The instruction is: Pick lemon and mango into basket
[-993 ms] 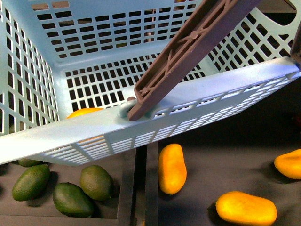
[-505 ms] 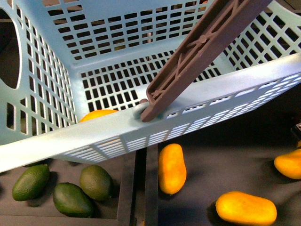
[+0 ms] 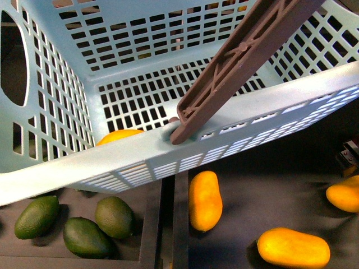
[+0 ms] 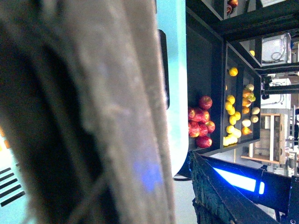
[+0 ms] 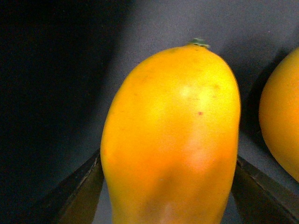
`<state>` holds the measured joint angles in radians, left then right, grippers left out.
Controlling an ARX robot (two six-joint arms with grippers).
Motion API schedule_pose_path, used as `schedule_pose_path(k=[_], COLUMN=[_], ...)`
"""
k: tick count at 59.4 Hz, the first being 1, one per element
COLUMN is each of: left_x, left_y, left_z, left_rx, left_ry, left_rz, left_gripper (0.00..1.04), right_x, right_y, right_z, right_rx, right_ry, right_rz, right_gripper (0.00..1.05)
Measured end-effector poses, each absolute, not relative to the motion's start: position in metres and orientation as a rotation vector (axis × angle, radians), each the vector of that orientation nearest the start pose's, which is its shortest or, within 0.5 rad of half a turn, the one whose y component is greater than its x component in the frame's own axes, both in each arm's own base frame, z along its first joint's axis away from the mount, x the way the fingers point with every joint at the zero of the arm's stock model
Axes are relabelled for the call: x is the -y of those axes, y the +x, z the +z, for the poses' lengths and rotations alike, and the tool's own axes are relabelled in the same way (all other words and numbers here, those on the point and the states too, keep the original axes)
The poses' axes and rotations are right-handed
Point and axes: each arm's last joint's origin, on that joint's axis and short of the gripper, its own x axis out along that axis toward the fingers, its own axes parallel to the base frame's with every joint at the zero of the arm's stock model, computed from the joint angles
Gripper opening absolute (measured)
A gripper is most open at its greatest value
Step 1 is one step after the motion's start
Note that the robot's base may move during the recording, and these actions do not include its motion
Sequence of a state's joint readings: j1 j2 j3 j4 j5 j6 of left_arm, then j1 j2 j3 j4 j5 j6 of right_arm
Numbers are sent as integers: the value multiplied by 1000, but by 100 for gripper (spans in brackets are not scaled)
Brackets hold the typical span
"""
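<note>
The teal basket (image 3: pixel 140 159) hangs tilted across the top of the front view, its brown handle (image 3: pixel 235 61) running diagonally. My left gripper (image 4: pixel 156 196) is shut on that handle (image 4: pixel 88 112), which blurs across the left wrist view. In the right wrist view a yellow-orange mango (image 5: pixel 173 135) lies on the dark mat between the fingers (image 5: pixel 77 193) of my open right gripper (image 5: pixel 170 207); whether they touch it I cannot tell. The front view shows this gripper (image 3: pixel 348 157) just above the mango (image 3: pixel 343 193) at the right edge. Small yellow lemons (image 4: pixel 232 114) sit in a far bin.
Two more mangoes (image 3: pixel 205 200) (image 3: pixel 293 247) lie on the mat, and another (image 3: pixel 118 136) shows behind the basket wall. Dark green avocados (image 3: pixel 84 235) fill the left bin, with a black divider (image 3: pixel 168 224) beside them. Red apples (image 4: pixel 201 123) lie next to the lemons.
The basket has swung to the right, baring its oval end cut-out at the left. My right gripper has come down at the right edge to just above the mango.
</note>
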<state>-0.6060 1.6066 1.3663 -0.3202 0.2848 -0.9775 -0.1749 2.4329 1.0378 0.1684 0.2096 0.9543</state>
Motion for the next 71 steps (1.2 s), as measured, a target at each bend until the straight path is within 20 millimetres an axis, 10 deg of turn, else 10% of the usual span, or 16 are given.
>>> schedule_pose_path(k=[24,50,71], left_x=[213,213,213], left_y=[293,293,293], left_z=[317,316,317], left_rx=[-938,-939,-938], left_ry=[-794,-794,-794], left_rz=[-511,-512,-511], left_gripper=[27,27,27], right_x=[83,91,16], right_y=[330,310,302], right_z=[-8,147,287], right_rx=[-855,-421,-126], right_ry=[840,940,812], right_rz=[-843,-615,-212], right_gripper=[59,59,59])
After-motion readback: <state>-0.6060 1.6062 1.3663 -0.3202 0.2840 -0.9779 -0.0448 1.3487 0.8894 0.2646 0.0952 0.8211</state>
